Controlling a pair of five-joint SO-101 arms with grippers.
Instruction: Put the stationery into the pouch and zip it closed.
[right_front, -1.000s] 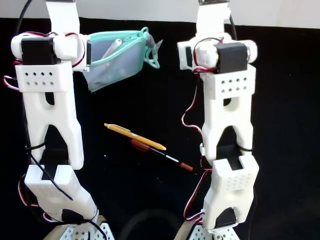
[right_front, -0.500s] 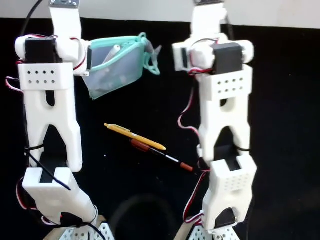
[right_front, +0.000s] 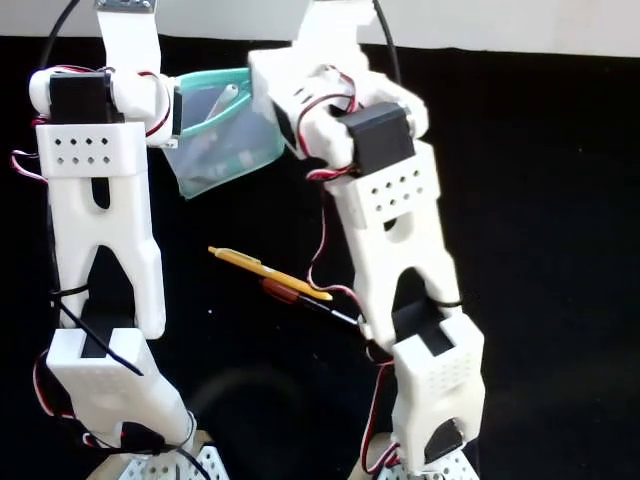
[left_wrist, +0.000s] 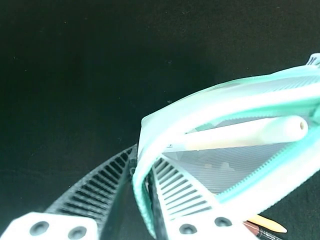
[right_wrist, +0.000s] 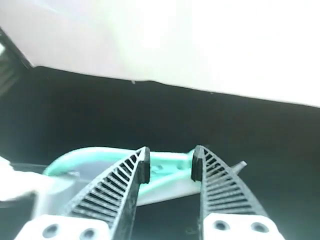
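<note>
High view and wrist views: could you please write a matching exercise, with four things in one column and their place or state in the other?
1. pouch
2. white marker
3. yellow pen
4. right pincer

A. lying on the black table
B. open, near the pouch's end
C. unzipped, held in the left pincer
D. inside the pouch

Pairs: 1-C, 2-D, 3-A, 4-B.

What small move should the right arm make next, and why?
Probably close the right tool on the rim of the mint-green mesh pouch: its jaws stand open with that rim seen in the gap, while the left tool grips the other end. Zipping seems premature, since the yellow pen and the dark red pen lie on the black table.
</note>
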